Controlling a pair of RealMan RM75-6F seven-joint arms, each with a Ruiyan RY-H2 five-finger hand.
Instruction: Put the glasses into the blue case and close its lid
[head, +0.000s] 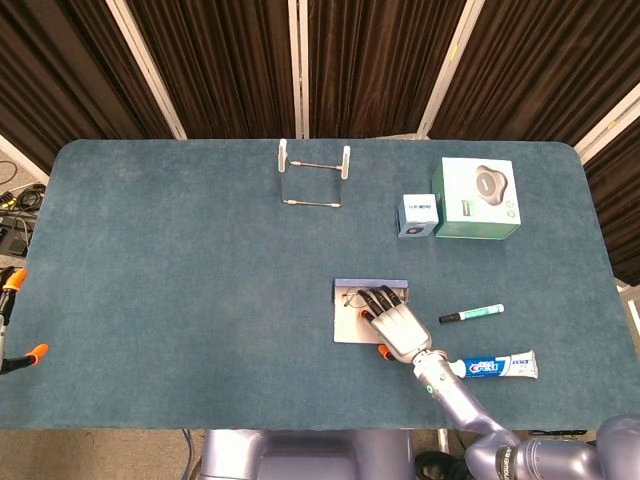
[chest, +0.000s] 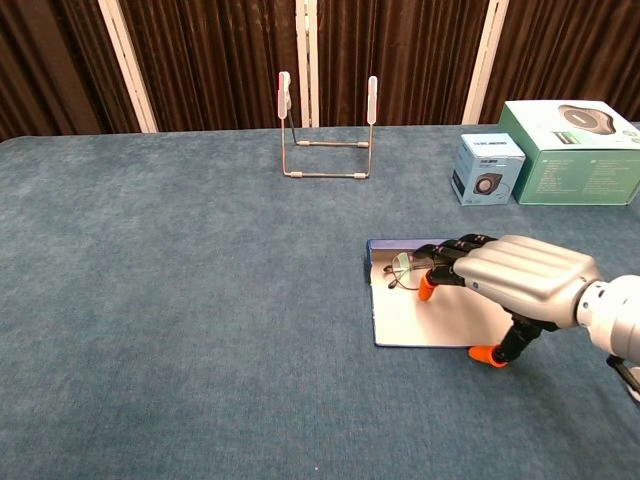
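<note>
Crosswise: glasses (chest: 408, 270) lie left-right in blue case (chest: 400, 318); right hand (chest: 515, 275) spread, empty, above.

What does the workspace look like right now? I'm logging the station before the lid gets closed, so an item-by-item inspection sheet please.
Surface: blue-green felt table.
Job's things: blue case lies open, lid flat toward the robot; glasses sit in its far tray.
Clutter: wire stand, small blue box, green box, marker, toothpaste tube.
Hands: right hand spread over the case and glasses, holding nothing that shows; left hand partly in view at the table's left edge.
Cables: some at the left edge.
Surroundings: dark curtains.
</note>
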